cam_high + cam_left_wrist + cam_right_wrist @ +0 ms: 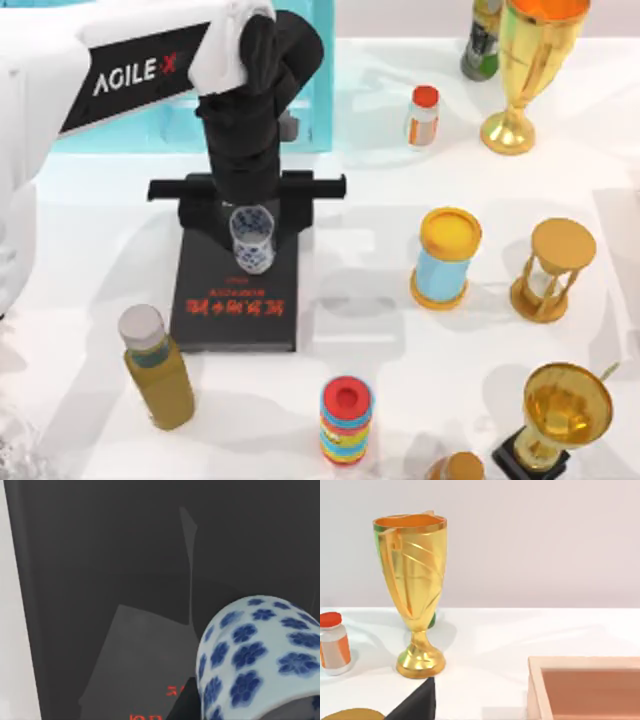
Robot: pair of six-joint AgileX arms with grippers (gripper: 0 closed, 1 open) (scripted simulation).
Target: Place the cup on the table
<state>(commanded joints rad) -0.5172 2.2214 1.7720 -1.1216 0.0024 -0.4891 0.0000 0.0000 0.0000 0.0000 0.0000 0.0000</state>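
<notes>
Porcelain, blue-flowered, the cup (252, 238) sits upright in our left gripper (251, 226), whose fingers clamp its sides, over the black book (240, 290) left of the table's (380, 320) middle. We judge it is held there because it is to be set down on the book. Our right arm is parked out of the top camera's view.
</notes>
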